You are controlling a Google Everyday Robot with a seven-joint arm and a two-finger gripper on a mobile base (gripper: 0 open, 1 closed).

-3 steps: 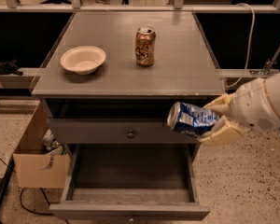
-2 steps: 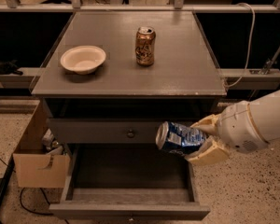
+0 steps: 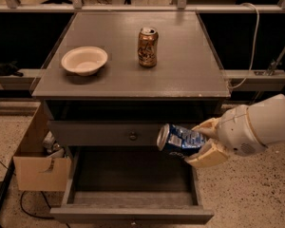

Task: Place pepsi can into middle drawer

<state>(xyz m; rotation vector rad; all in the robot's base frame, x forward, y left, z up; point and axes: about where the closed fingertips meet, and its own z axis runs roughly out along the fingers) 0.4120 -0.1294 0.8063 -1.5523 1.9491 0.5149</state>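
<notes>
The blue pepsi can (image 3: pixel 178 139) lies on its side in my gripper (image 3: pixel 203 145), silver end pointing left. The gripper's cream fingers (image 3: pixel 206 156) are shut on the can's right end, coming in from the right on a white arm. The can hangs above the right part of the open middle drawer (image 3: pixel 133 177), a wide grey box with a bare dark floor pulled out toward the camera. The can is in front of the closed grey drawer front with a round knob (image 3: pixel 132 136).
A gold-brown can (image 3: pixel 147 47) and a white bowl (image 3: pixel 84 60) stand on the cabinet top (image 3: pixel 190 65). A cardboard box (image 3: pixel 35 163) sits on the floor at the cabinet's left. A white cable (image 3: pixel 254 37) hangs at the back right.
My gripper has carried the pepsi can left and down, from beside the cabinet's right edge to over the right part of the open drawer.
</notes>
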